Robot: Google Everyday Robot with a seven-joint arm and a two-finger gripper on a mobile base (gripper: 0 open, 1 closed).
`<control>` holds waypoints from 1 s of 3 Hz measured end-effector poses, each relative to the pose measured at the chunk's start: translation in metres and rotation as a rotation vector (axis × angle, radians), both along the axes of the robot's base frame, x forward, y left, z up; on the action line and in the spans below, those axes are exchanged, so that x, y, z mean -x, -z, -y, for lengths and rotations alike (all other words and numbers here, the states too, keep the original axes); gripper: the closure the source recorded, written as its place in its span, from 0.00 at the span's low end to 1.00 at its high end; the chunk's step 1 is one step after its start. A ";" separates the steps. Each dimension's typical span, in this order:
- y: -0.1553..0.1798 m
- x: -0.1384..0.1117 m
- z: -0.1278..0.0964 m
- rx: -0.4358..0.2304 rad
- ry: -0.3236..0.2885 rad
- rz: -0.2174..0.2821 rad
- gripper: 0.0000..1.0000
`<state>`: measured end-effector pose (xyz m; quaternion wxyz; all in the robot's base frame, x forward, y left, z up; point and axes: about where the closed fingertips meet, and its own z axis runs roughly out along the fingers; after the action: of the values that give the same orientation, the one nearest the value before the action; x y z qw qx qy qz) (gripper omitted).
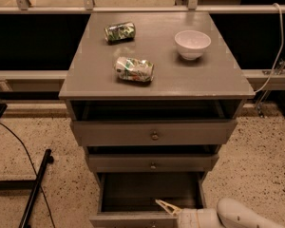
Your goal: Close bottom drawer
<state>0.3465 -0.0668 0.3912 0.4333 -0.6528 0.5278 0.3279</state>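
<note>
Grey cabinet top point(209, 80) bearing a rear can point(120, 32), a front can point(134, 69) and a white bowl point(192, 43). Below, the bottom drawer point(147, 192) stands pulled out, lowest of three. The gripper point(167, 207) lies at its front panel's right end; it is open and empty.

The grey worktop point(156, 56) is carrying three things, all apart: a crushed green can point(119, 32) lying at the back left, a second crushed can point(134, 69) lying nearer the front, and a white bowl point(192, 44) sitting upright at the back right. The gripper point(168, 208) is hanging far below, at the front of the bottom drawer point(147, 191).
</note>
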 end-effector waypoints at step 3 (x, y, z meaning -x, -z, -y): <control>0.036 -0.007 0.019 0.046 0.075 -0.054 0.00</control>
<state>0.3533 -0.0858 0.3553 0.4160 -0.6330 0.5709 0.3168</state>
